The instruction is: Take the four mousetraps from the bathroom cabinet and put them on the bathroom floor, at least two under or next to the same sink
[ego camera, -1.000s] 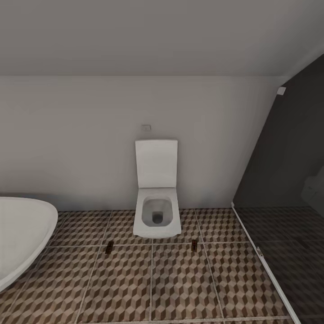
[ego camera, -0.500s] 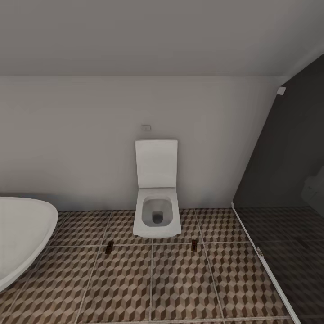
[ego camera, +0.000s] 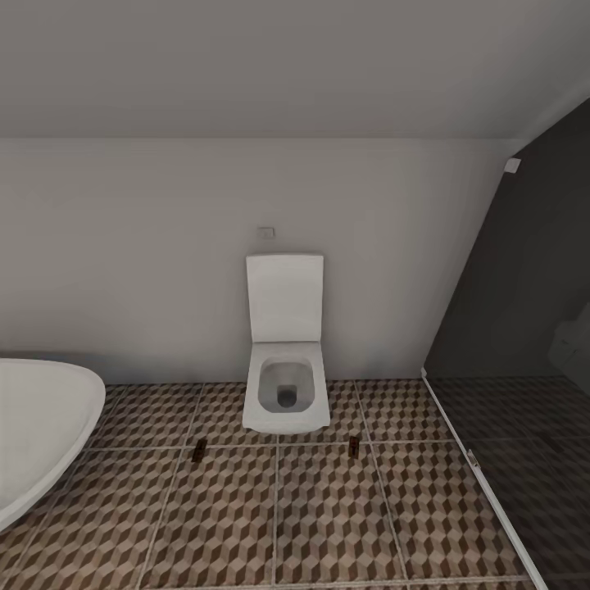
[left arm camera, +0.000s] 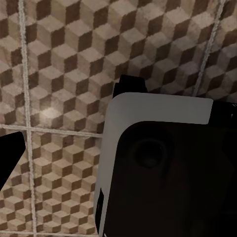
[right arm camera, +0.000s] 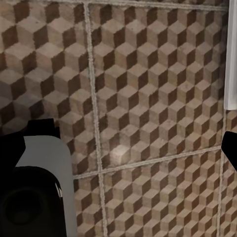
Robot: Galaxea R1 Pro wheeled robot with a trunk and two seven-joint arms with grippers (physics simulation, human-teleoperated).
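Two mousetraps lie on the bathroom floor (ego camera: 319,508) in the head view, one (ego camera: 199,449) off the toilet's front left corner and one (ego camera: 354,446) off its front right corner. Both are tiny dark brown slabs resting near a grout line. My left gripper (left arm camera: 121,133) hangs over the cube-pattern tiles, open with nothing in it, one black finger (left arm camera: 10,153) at the picture's edge. My right gripper (right arm camera: 123,148) is likewise open and empty above the tiles, with a black finger (right arm camera: 230,148) at the edge. The cabinet and the sink are out of view.
A white square toilet (ego camera: 285,385) stands against the far wall with its lid up. A rounded white bathtub (ego camera: 41,426) fills the left. Dark shower glass (ego camera: 524,328) and its pale sill (ego camera: 492,500) bound the right. A white-and-black robot part (left arm camera: 163,173) crosses the left wrist view.
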